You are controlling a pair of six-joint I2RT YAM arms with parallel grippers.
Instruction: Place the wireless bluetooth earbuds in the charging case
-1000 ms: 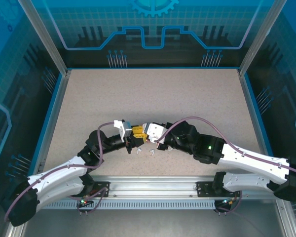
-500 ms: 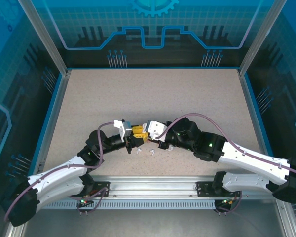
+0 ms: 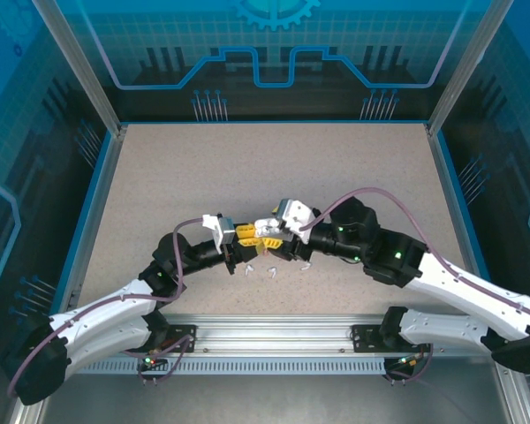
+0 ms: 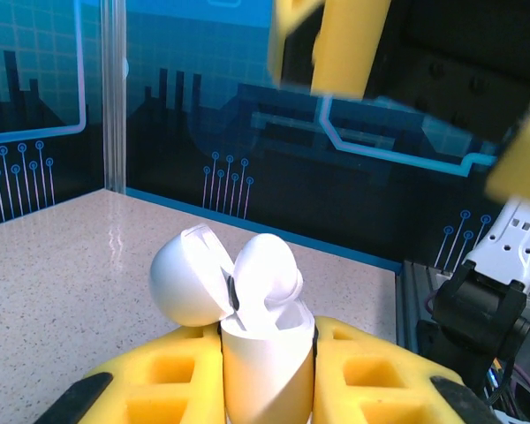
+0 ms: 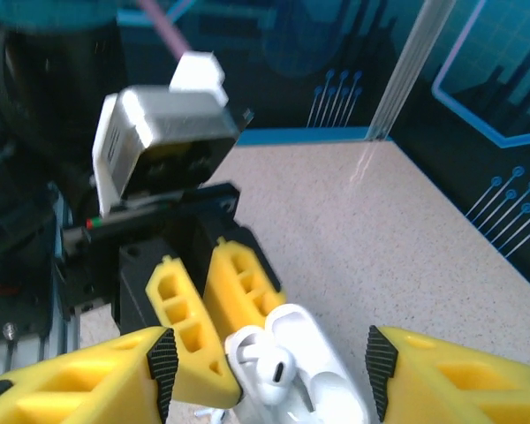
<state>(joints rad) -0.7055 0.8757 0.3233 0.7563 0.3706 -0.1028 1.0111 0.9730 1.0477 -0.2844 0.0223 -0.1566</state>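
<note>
Left pincer [image 3: 246, 235] is clamped on the small rounded white plastic charging case [image 4: 265, 362], with its hinged lid [image 4: 190, 287] flipped open. A tiny white stemmed earbud [image 5: 267, 364] sits in the case mouth and doesn't look fully seated imo. Right pincer [image 3: 274, 242] hangs just above the case, fingers apart. I'd nudge the bud straight down, gently, with the case held steady. No readable branding anywhere.

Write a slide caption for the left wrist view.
Left pincer grips an open white charging case with an earbud in it.
</note>
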